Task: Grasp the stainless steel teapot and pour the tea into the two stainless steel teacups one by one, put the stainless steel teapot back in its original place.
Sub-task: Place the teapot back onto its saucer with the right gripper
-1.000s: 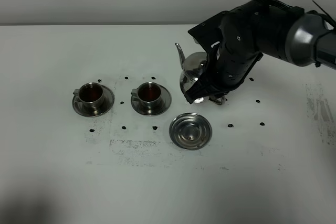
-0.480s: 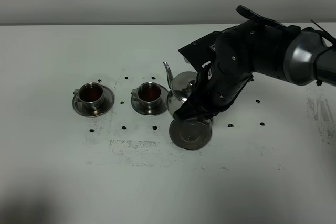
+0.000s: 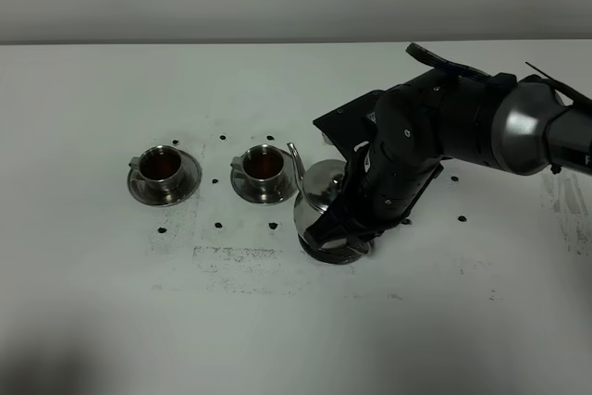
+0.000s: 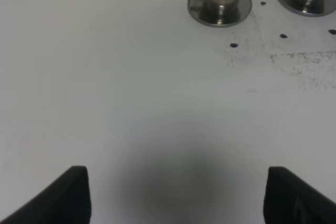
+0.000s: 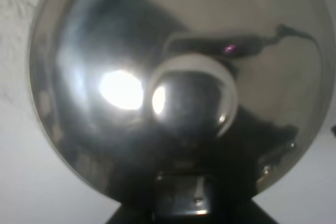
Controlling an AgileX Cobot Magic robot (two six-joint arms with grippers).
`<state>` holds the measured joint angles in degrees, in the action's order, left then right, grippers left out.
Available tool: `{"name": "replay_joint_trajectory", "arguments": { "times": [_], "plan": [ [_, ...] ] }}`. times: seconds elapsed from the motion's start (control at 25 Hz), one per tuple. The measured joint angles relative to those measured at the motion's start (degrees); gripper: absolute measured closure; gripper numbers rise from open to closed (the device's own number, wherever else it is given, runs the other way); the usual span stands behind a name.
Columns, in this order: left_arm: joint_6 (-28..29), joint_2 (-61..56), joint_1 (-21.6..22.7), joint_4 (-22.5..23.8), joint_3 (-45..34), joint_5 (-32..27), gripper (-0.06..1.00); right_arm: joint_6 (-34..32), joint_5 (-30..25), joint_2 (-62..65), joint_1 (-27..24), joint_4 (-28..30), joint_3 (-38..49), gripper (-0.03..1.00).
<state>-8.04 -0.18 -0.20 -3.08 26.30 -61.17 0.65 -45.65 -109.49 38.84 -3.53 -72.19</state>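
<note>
teapot (image 3: 319,193): steel, held upright by r. gripper (image 3: 344,228), fingers clamped at handle side; base set on or just above round saucer (image 3: 335,253), contact not discernible; spout toward cups. teacups (image 3: 163,165) (image 3: 265,164): two, on saucers on white bench (image 3: 111,302), dark tea inside. l. gripper (image 4: 176,195): fingers spread wide, nothing held.

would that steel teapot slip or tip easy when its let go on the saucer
The teapot looks polished and smooth, so probably slippery. Its squat, wide body suggests it is unlikely to tip, though it might slide on the equally shiny saucer.
</note>
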Motion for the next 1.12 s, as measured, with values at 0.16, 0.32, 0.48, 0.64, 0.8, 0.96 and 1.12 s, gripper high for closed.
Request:
{"name": "replay_joint_trajectory", "arguments": {
  "times": [0.16,0.32,0.48,0.64,0.8,0.96,1.12],
  "plan": [
    [0.0,0.0,0.0,0.0,0.0,0.0,0.28,0.0,0.61,0.0,0.0,-0.14,0.51,0.79],
    [0.0,0.0,0.0,0.0,0.0,0.0,0.28,0.0,1.16,-0.18,0.0,-0.21,0.51,0.79],
    [0.0,0.0,0.0,0.0,0.0,0.0,0.28,0.0,1.15,-1.44,0.0,-0.34,0.51,0.79],
    [0.0,0.0,0.0,0.0,0.0,0.0,0.28,-0.07,1.16,-1.69,0.0,-0.4,0.51,0.79],
    [0.0,0.0,0.0,0.0,0.0,0.0,0.28,-0.13,1.11,-1.69,0.0,-0.36,0.51,0.79],
    [0.0,0.0,0.0,0.0,0.0,0.05,0.28,-0.65,1.11,-1.69,0.0,-0.41,0.51,0.79],
    [0.0,0.0,0.0,0.0,0.0,0.05,0.28,-1.58,1.07,-1.69,0.0,-0.45,0.51,0.79]
  ]
}}
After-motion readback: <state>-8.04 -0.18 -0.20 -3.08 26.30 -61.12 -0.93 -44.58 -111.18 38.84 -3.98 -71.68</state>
